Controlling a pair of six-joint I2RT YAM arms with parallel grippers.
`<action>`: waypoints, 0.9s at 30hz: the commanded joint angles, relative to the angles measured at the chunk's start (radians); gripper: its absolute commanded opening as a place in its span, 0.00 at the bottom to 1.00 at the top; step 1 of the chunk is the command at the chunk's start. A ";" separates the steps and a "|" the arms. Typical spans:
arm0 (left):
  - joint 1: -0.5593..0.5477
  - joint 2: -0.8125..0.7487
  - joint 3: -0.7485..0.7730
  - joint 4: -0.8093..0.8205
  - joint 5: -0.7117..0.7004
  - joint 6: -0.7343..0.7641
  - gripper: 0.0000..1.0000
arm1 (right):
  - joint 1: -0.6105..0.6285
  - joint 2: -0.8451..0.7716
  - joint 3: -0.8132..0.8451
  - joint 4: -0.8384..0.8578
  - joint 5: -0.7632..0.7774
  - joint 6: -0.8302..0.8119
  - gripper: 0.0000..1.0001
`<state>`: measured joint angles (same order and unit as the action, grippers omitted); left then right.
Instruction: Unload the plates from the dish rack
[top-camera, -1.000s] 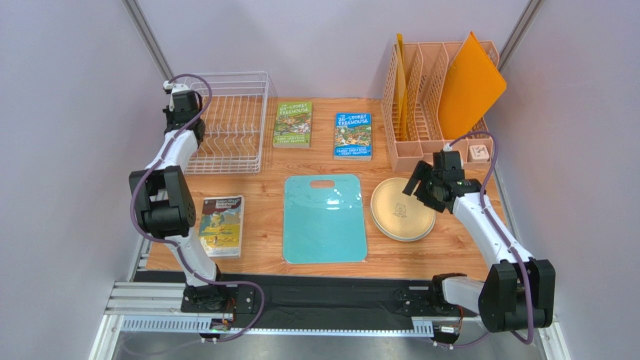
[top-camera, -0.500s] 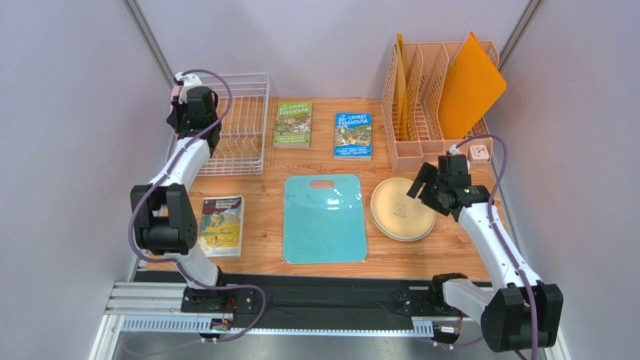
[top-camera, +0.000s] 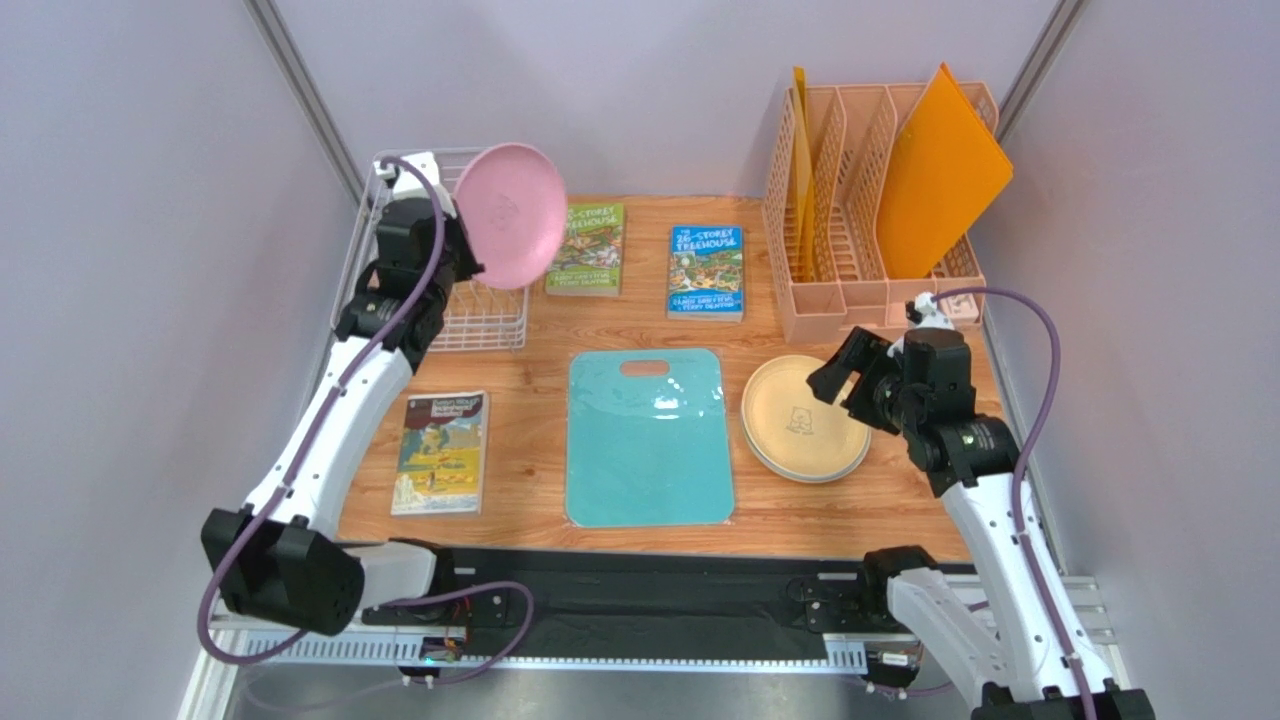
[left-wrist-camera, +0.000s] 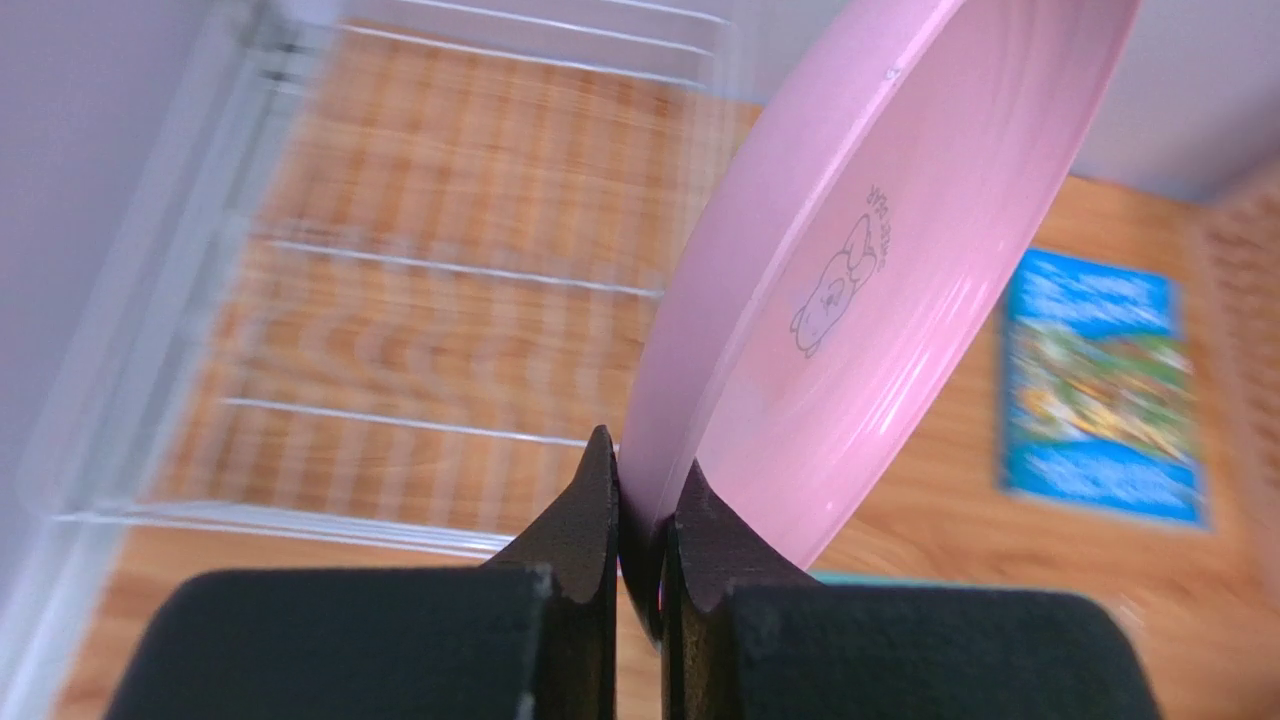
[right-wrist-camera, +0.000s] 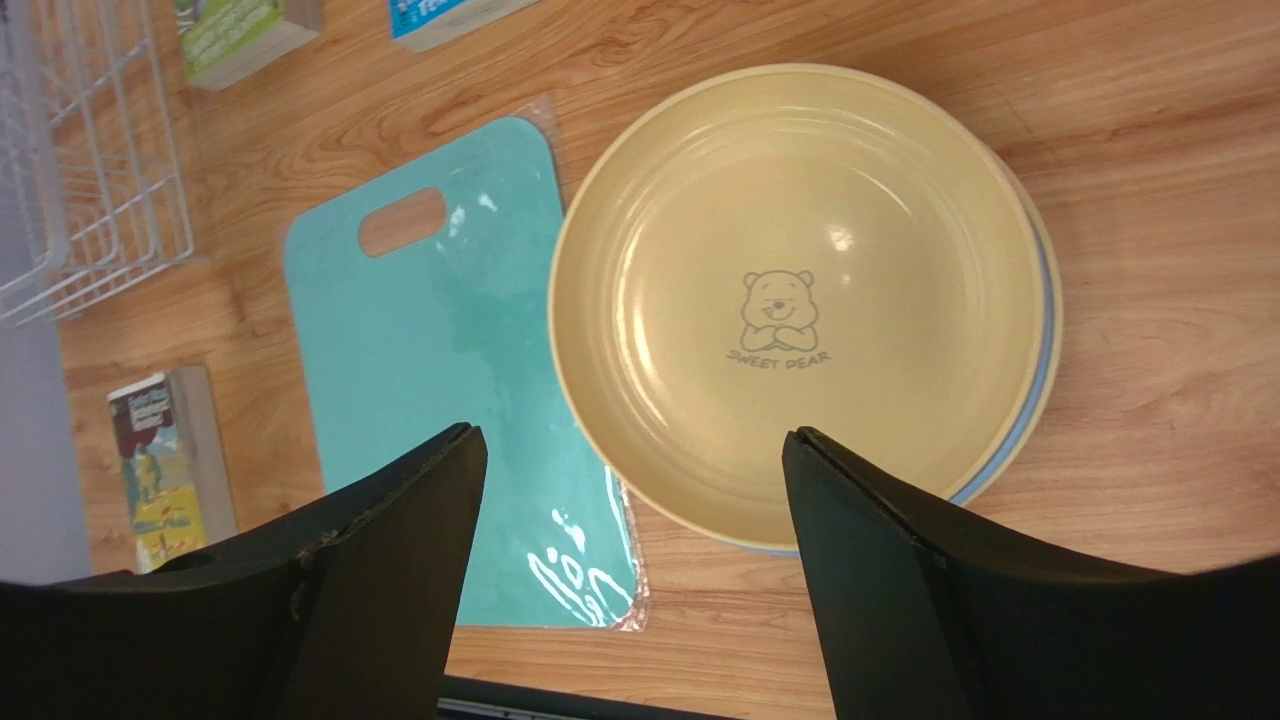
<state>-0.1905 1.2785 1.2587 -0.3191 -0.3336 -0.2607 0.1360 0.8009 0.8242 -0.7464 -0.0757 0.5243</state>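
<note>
Pink plate (top-camera: 511, 215) in left gripper (left-wrist-camera: 646, 459)

A light wood-grain tabletop (top-camera: 526, 435) spreads beneath the right claw (top-camera: 831, 371). Plain pale lilac walls (top-camera: 135, 225) rise beyond it and on both sides, evenly lit. Slanted grey metal posts (top-camera: 301, 83) stand at the far corners.

Item count, table and rack area.
Plates: four visible, namely one pink plate (top-camera: 511, 215) raised off the table and one tan plate (top-camera: 806, 419) stacked on one blue plate (right-wrist-camera: 1034, 428) and another tan plate; any plate lower in the stack cannot be told. Books (top-camera: 586, 249) (top-camera: 706, 272) (top-camera: 443, 452): three. Cutting board (top-camera: 649, 438): one. Dish rack (top-camera: 484, 318): one. File organizer (top-camera: 842, 300): one. Orange folders (top-camera: 942, 165) (top-camera: 801, 165): two.
</note>
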 joint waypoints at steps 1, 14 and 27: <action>-0.052 -0.050 -0.114 0.033 0.436 -0.212 0.00 | 0.010 -0.038 -0.013 0.115 -0.122 0.019 0.78; -0.377 -0.038 -0.235 0.094 0.470 -0.307 0.00 | 0.200 0.039 0.004 0.268 -0.082 0.082 0.78; -0.501 -0.001 -0.236 0.110 0.462 -0.315 0.00 | 0.336 0.204 0.032 0.315 0.017 0.068 0.75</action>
<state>-0.6792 1.2911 1.0161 -0.2687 0.1223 -0.5575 0.4683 0.9871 0.8112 -0.4881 -0.1028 0.5976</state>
